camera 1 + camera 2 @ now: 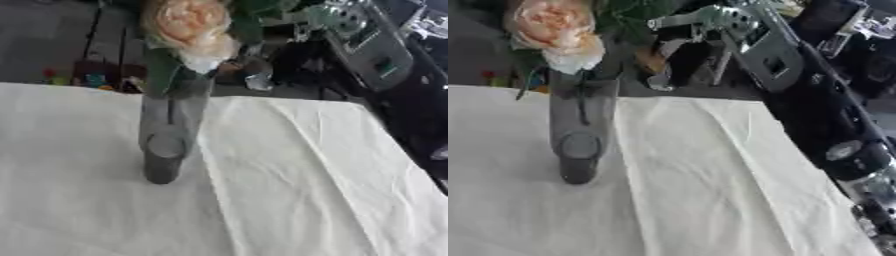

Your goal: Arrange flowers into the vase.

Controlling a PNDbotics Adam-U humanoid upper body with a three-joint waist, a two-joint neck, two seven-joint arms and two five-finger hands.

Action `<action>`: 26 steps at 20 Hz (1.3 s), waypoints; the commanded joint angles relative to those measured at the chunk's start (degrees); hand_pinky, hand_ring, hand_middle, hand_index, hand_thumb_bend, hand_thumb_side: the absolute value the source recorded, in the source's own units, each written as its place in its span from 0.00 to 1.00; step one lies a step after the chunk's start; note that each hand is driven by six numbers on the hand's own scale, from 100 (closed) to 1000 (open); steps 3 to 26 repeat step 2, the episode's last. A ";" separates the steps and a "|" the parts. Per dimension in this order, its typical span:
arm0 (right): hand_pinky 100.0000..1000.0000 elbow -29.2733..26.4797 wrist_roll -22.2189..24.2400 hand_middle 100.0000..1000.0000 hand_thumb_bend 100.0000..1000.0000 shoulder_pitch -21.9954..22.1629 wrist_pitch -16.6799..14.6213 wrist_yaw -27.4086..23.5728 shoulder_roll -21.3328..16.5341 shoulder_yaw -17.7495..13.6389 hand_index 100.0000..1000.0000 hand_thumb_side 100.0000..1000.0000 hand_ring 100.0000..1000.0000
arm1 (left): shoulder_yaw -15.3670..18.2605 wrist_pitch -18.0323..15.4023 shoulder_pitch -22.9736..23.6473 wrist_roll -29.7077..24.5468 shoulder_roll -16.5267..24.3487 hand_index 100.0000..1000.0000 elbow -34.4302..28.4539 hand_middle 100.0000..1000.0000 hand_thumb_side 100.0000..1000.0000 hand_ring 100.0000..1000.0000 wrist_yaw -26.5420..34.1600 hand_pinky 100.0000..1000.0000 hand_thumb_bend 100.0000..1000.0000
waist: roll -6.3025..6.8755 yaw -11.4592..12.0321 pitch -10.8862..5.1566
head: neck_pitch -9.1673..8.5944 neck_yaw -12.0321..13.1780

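White cloth covers the desk (332, 200); the right hand (677, 37), grasp unclear, hangs beside the rose (553, 30) in the vase (581, 125); a nudge could tip it.

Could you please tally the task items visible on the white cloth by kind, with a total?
Grey vase: 1
Peach flower, standing in the vase: 1
Total: 2

A grey vase (168, 135) stands on the white cloth (306, 190). A peach flower (188, 25) sits at the top of the vase. The right hand (346, 22) is right of the flower.
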 commanded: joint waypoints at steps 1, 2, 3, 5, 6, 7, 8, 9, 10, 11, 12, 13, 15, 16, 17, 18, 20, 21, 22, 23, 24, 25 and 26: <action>0.85 -0.25 -0.05 1.00 0.00 -0.08 0.09 0.58 -3.11 -1.65 1.00 0.13 1.00 | 0.11 -0.13 -0.33 0.20 0.89 0.84 -0.77 0.82 0.57 0.75 -0.33 0.74 0.00 | 0.64 -0.17 -1.11 | -0.33 -0.18; 0.85 -0.17 -0.05 1.00 0.00 0.19 0.18 0.71 -3.33 -1.84 1.00 0.13 1.00 | 0.13 -0.16 -0.28 0.23 0.87 0.84 -0.77 0.82 0.57 0.75 -0.37 0.74 0.00 | 0.77 -0.27 -1.10 | -0.34 -0.20; 0.85 -0.17 -0.05 1.00 0.00 0.19 0.18 0.71 -3.33 -1.84 1.00 0.13 1.00 | 0.13 -0.16 -0.28 0.23 0.87 0.84 -0.77 0.82 0.57 0.75 -0.37 0.74 0.00 | 0.77 -0.27 -1.10 | -0.34 -0.20; 0.85 -0.17 -0.05 1.00 0.00 0.19 0.18 0.71 -3.33 -1.84 1.00 0.13 1.00 | 0.13 -0.16 -0.28 0.23 0.87 0.84 -0.77 0.82 0.57 0.75 -0.37 0.74 0.00 | 0.77 -0.27 -1.10 | -0.34 -0.20; 0.85 -0.17 -0.05 1.00 0.00 0.19 0.18 0.71 -3.33 -1.84 1.00 0.13 1.00 | 0.13 -0.16 -0.28 0.23 0.87 0.84 -0.77 0.82 0.57 0.75 -0.37 0.74 0.00 | 0.77 -0.27 -1.10 | -0.34 -0.20; 0.85 -0.17 -0.05 1.00 0.00 0.19 0.18 0.71 -3.33 -1.84 1.00 0.13 1.00 | 0.13 -0.16 -0.28 0.23 0.87 0.84 -0.77 0.82 0.57 0.75 -0.37 0.74 0.00 | 0.77 -0.27 -1.10 | -0.34 -0.20; 0.85 -0.17 -0.05 1.00 0.00 0.19 0.18 0.71 -3.33 -1.84 1.00 0.13 1.00 | 0.13 -0.16 -0.28 0.23 0.87 0.84 -0.77 0.82 0.57 0.75 -0.37 0.74 0.00 | 0.77 -0.27 -1.10 | -0.34 -0.20; 0.85 -0.17 -0.05 1.00 0.00 0.19 0.18 0.71 -3.33 -1.84 1.00 0.13 1.00 | 0.13 -0.16 -0.28 0.23 0.87 0.84 -0.77 0.82 0.57 0.75 -0.37 0.74 0.00 | 0.77 -0.27 -1.10 | -0.34 -0.20; 0.85 -0.17 -0.05 1.00 0.00 0.19 0.18 0.71 -3.33 -1.84 1.00 0.13 1.00 | 0.13 -0.16 -0.28 0.23 0.87 0.84 -0.77 0.82 0.57 0.75 -0.37 0.74 0.00 | 0.77 -0.27 -1.10 | -0.34 -0.20; 0.85 -0.17 -0.05 1.00 0.00 0.19 0.18 0.71 -3.33 -1.84 1.00 0.13 1.00 | 0.13 -0.16 -0.28 0.23 0.87 0.84 -0.77 0.82 0.57 0.75 -0.37 0.74 0.00 | 0.77 -0.27 -1.10 | -0.34 -0.20; 0.85 -0.17 -0.05 1.00 0.00 0.19 0.18 0.71 -3.33 -1.84 1.00 0.13 1.00 | 0.13 -0.16 -0.28 0.23 0.87 0.84 -0.77 0.82 0.57 0.75 -0.37 0.74 0.00 | 0.77 -0.27 -1.10 | -0.34 -0.20; 0.85 -0.17 -0.05 1.00 0.00 0.19 0.18 0.71 -3.33 -1.84 1.00 0.13 1.00 | 0.13 -0.16 -0.28 0.23 0.87 0.84 -0.77 0.82 0.57 0.75 -0.37 0.74 0.00 | 0.77 -0.27 -1.10 | -0.34 -0.20; 0.85 -0.17 -0.05 1.00 0.00 0.19 0.18 0.71 -3.33 -1.84 1.00 0.13 1.00 | 0.13 -0.16 -0.28 0.23 0.87 0.84 -0.77 0.82 0.57 0.75 -0.37 0.74 0.00 | 0.77 -0.27 -1.10 | -0.34 -0.20; 0.85 -0.17 -0.05 1.00 0.00 0.19 0.18 0.71 -3.33 -1.84 1.00 0.13 1.00 | 0.13 -0.16 -0.28 0.23 0.87 0.84 -0.77 0.82 0.57 0.75 -0.37 0.74 0.00 | 0.77 -0.27 -1.10 | -0.34 -0.20; 0.85 -0.17 -0.05 1.00 0.00 0.19 0.18 0.71 -3.33 -1.84 1.00 0.13 1.00 | 0.13 -0.16 -0.28 0.23 0.87 0.84 -0.77 0.82 0.57 0.75 -0.37 0.74 0.00 | 0.77 -0.27 -1.10 | -0.34 -0.20; 0.85 -0.17 -0.05 1.00 0.00 0.19 0.18 0.71 -3.33 -1.84 1.00 0.13 1.00 | 0.13 -0.16 -0.28 0.23 0.87 0.84 -0.77 0.82 0.57 0.75 -0.37 0.74 0.00 | 0.77 -0.27 -1.10 | -0.34 -0.20; 0.85 -0.17 -0.05 1.00 0.00 0.19 0.18 0.71 -3.33 -1.84 1.00 0.13 1.00 | 0.13 -0.16 -0.28 0.23 0.87 0.84 -0.77 0.82 0.57 0.75 -0.37 0.74 0.00 | 0.77 -0.27 -1.10 | -0.34 -0.20; 0.85 -0.17 -0.05 1.00 0.00 0.19 0.18 0.71 -3.33 -1.84 1.00 0.13 1.00 | 0.13 -0.16 -0.28 0.23 0.87 0.84 -0.77 0.82 0.57 0.75 -0.37 0.74 0.00 | 0.77 -0.27 -1.10 | -0.34 -0.20; 0.85 -0.17 -0.05 1.00 0.00 0.19 0.18 0.71 -3.33 -1.84 1.00 0.13 1.00 | 0.13 -0.16 -0.28 0.23 0.87 0.84 -0.77 0.82 0.57 0.75 -0.37 0.74 0.00 | 0.77 -0.27 -1.10 | -0.34 -0.20; 0.85 -0.17 -0.05 1.00 0.00 0.19 0.18 0.71 -3.33 -1.84 1.00 0.13 1.00 | 0.13 -0.16 -0.28 0.23 0.87 0.84 -0.77 0.82 0.57 0.75 -0.37 0.74 0.00 | 0.77 -0.27 -1.10 | -0.34 -0.20; 0.85 -0.17 -0.05 1.00 0.00 0.19 0.18 0.71 -3.33 -1.84 1.00 0.13 1.00 | 0.13 -0.16 -0.28 0.23 0.87 0.84 -0.77 0.82 0.57 0.75 -0.37 0.74 0.00 | 0.77 -0.27 -1.10 | -0.34 -0.20; 0.85 -0.17 -0.05 1.00 0.00 0.19 0.18 0.71 -3.33 -1.84 1.00 0.13 1.00 | 0.13 -0.16 -0.28 0.23 0.87 0.84 -0.77 0.82 0.57 0.75 -0.37 0.74 0.00 | 0.77 -0.27 -1.10 | -0.34 -0.20; 0.85 -0.17 -0.05 1.00 0.00 0.19 0.18 0.71 -3.33 -1.84 1.00 0.13 1.00 | 0.13 -0.16 -0.28 0.23 0.87 0.84 -0.77 0.82 0.57 0.75 -0.37 0.74 0.00 | 0.77 -0.27 -1.10 | -0.34 -0.20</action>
